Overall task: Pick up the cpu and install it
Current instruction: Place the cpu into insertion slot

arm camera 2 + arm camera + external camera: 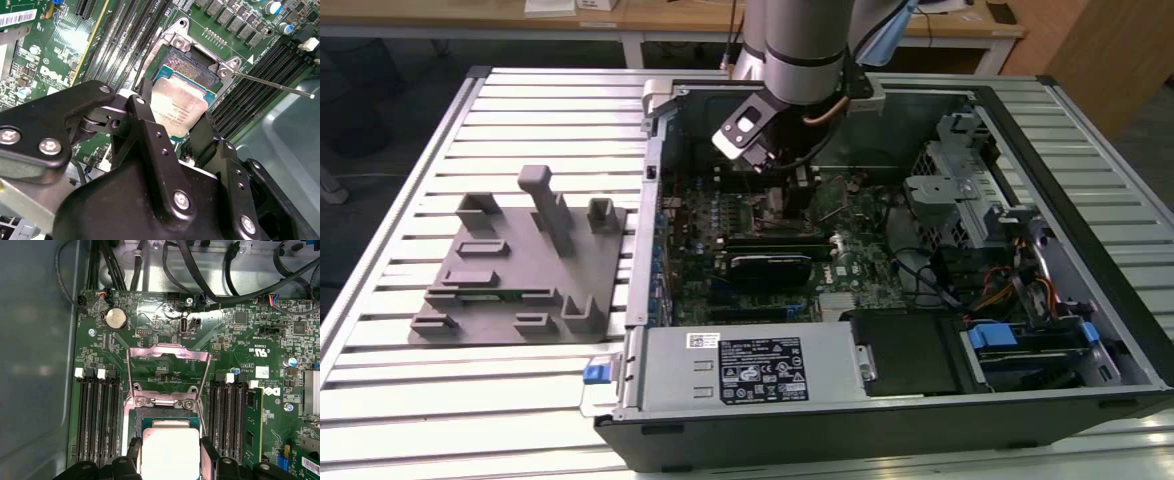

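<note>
**Exterior view, from its left to its right.** At nine o'clock of the open computer case [881,430], a grey moulded fixture [520,265] sits on the slatted table [400,180], well apart from the work. The arm [801,50] enters the case from twelve o'clock. The gripper [781,168] is low over the motherboard [854,265]. The power supply [747,365] lies at six o'clock and the drive cage [961,190] at three.

**Step in hand: placement.** In both wrist views the fingers [146,97] pinch the cpu [179,105] by two opposite edges, with its metal top towards the cameras. The chip hangs partly over the socket [167,415], offset towards the gripper's side. The load plate [167,372] stands swung open beyond the socket. I cannot tell whether the chip touches the socket frame.

**Judgement.** Pick-up is done; installation is not. Seating calls for the chip to be centred and squared to the socket, then lowered flat without force. A tilted or offset entry would risk damage to the contacts beneath.

**View comparison.**
- The exterior view adds the arm's place within the case.
- The second wrist view adds the thin release lever [275,86], standing free beside the socket, and the skew between chip and frame.
- The first wrist view adds the memory slots [97,415] flanking the socket and the coin cell [116,318] beyond the load plate.
</note>
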